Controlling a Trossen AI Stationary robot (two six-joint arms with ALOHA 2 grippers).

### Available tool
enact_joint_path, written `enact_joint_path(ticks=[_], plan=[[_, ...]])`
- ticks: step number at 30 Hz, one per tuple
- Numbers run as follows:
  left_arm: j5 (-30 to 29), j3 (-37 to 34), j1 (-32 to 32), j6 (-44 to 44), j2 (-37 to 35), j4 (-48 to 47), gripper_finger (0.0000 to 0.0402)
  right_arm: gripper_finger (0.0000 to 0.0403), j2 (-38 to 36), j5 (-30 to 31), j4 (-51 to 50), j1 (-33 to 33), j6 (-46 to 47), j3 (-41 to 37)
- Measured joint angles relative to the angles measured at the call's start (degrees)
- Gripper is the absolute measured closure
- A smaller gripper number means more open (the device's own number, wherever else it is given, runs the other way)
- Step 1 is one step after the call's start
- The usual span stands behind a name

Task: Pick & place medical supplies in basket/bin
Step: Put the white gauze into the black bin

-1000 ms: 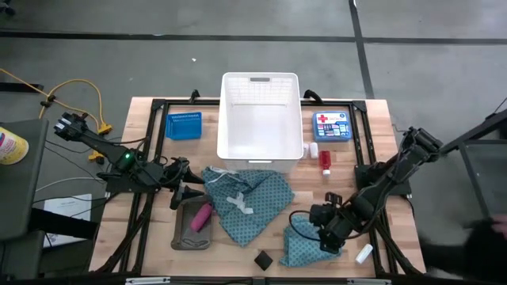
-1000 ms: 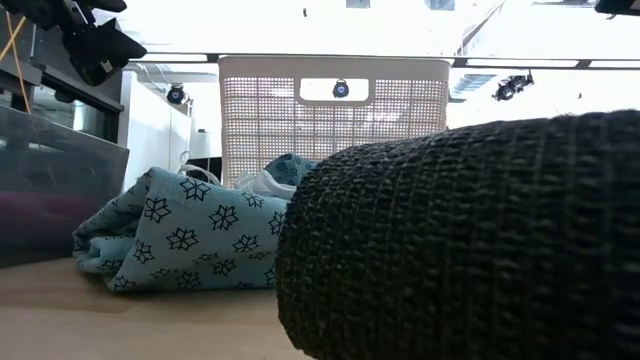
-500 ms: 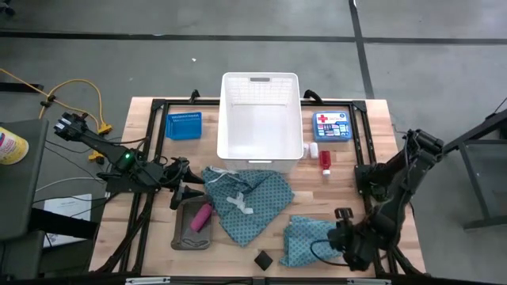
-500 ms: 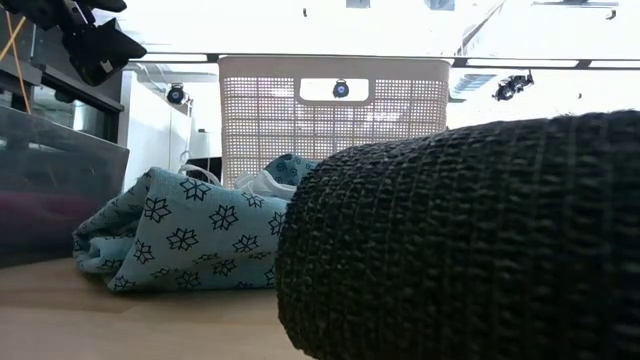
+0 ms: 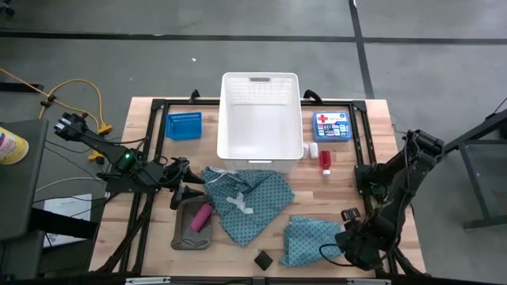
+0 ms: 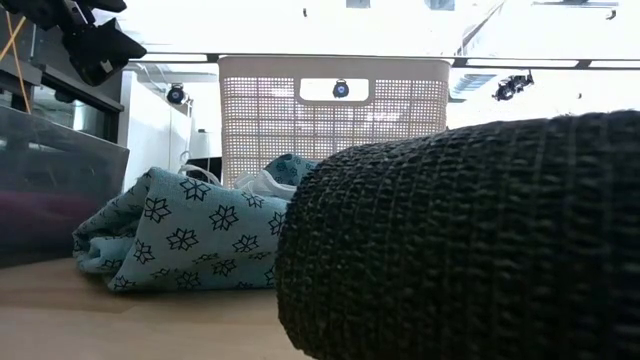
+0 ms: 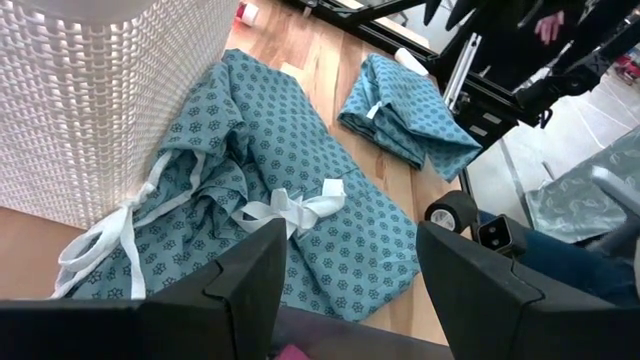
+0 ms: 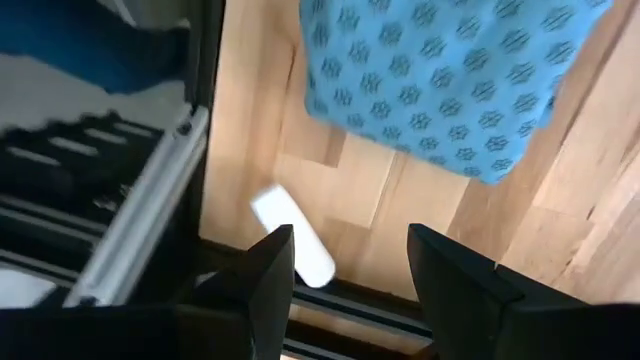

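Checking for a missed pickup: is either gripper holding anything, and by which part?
Nothing is held. The left gripper and the right gripper both stand open and empty.

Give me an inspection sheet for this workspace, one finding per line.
Surface: wooden table, black frame rails along its edges.
Job's things: large teal cloth in front of the white basket; small teal cloth; pink cylinder in the grey tray; black block; white tube; blue basket.
Clutter: first-aid box.
Grippers: left gripper open over the tray's end; right gripper open above the tube.
Cables: yellow cable on the floor.
Surroundings: grey floor; a person partly visible.
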Motion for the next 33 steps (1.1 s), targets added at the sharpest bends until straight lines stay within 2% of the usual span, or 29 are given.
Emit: enact_joint_path(ticks=[11,16,23,33], plan=[[0.00,0.00,0.00,0.01,0.00,0.00,0.0183,0.0220,0.00,-9.41,8.86,2.08,-4.51,-8.40],[0.00,0.00,0.00,0.01,0.00,0.00,0.0183,0.0220,0.67,-9.16,12.22,2.11,-5.28,-10.41],[0.00,0.00,0.00,0.00,0.00,0.00,0.0183,0.0220,6.68,-9.65,16.71,3.26,-8.41,-10.80],[0.00,0.00,0.01,0.01,0.00,-0.01,0.0183,0.0220,11.30,-9.23,22.42,6.38,-6.37,-10.80]])
